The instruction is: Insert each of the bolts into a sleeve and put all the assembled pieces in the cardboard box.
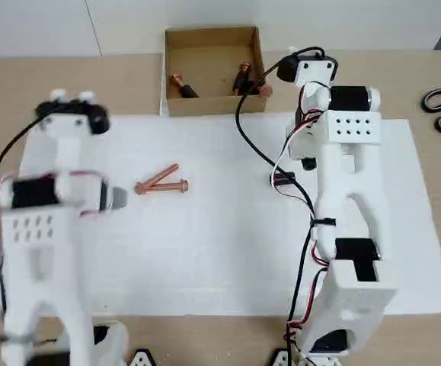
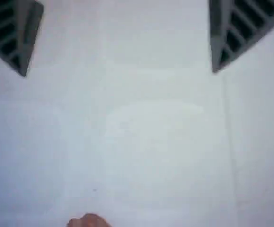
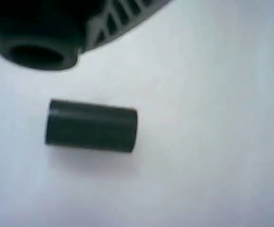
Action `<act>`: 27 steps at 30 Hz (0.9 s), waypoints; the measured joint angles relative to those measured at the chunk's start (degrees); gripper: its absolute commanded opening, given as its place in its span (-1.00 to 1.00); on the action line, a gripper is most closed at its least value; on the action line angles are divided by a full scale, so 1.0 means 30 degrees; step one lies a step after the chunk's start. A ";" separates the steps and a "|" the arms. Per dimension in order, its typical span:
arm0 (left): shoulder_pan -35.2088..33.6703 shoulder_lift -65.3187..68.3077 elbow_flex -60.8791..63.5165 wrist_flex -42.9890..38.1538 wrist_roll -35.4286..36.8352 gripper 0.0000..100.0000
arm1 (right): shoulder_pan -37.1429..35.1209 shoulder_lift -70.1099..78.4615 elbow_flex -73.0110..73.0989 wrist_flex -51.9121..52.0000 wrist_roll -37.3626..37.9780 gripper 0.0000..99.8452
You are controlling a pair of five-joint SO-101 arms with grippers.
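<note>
Left hand spread wide and empty over smooth white paper. Two coppery bolts lay in a narrow V on the paper. Matte black cylindrical sleeve lay on its side near the right hand. A second sleeve, hollow, showed end-on beside it; grip could not be judged. Cardboard box held two assembled pieces.

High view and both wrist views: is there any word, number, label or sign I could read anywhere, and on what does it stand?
None can be read: the cardboard box, the white sheet and the lying black sleeve show no legible print.
</note>
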 measured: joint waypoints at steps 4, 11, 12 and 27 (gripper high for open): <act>0.0996 0.4396 -0.3165 -0.0293 0.0000 -0.53 | 0.0000 -0.0117 0.0000 0.0410 0.0000 -0.99; 0.1495 1.2190 -0.7121 -0.1934 0.0000 -0.53 | 0.0000 -0.0117 0.0000 0.0498 0.0000 -0.99; 0.1553 1.3158 -0.7707 -0.1993 0.0059 -0.53 | 0.0000 -0.0117 0.0000 0.0498 0.0000 -0.99; 0.2725 2.0571 -1.3890 -0.1963 -0.0117 -0.66 | -0.0029 -0.0117 0.0000 0.0322 0.0000 -0.99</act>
